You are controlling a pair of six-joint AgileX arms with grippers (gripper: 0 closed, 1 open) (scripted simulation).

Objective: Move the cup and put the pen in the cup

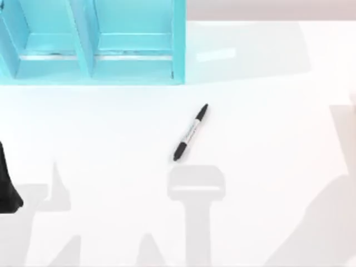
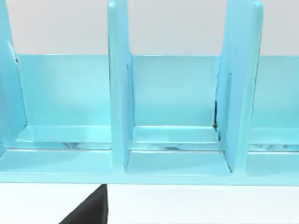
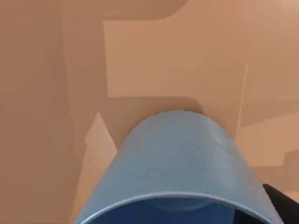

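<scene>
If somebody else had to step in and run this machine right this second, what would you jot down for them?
Left arm: parked at the table's left edge; its wrist camera faces the turquoise rack.
Right arm: its wrist camera shows the blue cup very close, rim toward the camera. The cup is gripped.
The pen lies flat and slanted on the white table, near the middle, in front of the rack, with nothing touching it.
Done: the cup is in the right gripper; the cup has not been set near the pen in the top view.
Left: place the cup upright on the table, pick up the pen, drop it in.
</scene>
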